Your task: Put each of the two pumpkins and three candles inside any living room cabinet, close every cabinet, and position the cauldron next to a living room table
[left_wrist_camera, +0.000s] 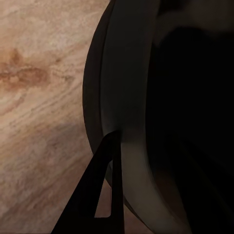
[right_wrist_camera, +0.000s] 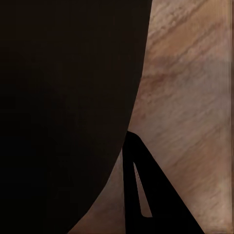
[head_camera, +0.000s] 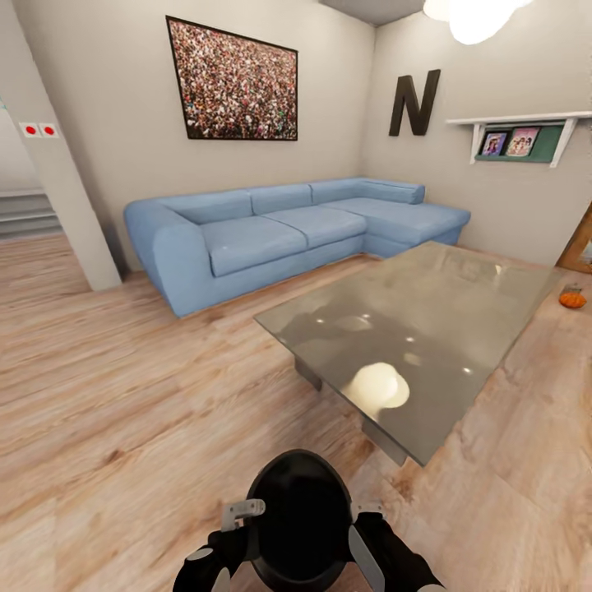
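The black round cauldron [head_camera: 300,510] hangs low in front of me above the wood floor, held between both arms. My left gripper [head_camera: 244,512] is shut on its rim on one side, and my right gripper [head_camera: 362,530] grips the opposite side. One dark finger [left_wrist_camera: 100,190] lies against the cauldron's outer wall [left_wrist_camera: 185,122] in the left wrist view. The right wrist view has another finger [right_wrist_camera: 141,195] beside the black cauldron body [right_wrist_camera: 63,112]. The grey glossy table [head_camera: 427,329] stands just ahead to the right. One orange pumpkin [head_camera: 573,298] sits on the floor beyond the table's far right corner.
A long blue corner sofa [head_camera: 279,230] runs along the back walls behind the table. A wall pillar [head_camera: 57,189] stands at the left, with steps [head_camera: 25,214] behind it. A white shelf [head_camera: 518,136] hangs on the right wall. Open wood floor stretches left of the table.
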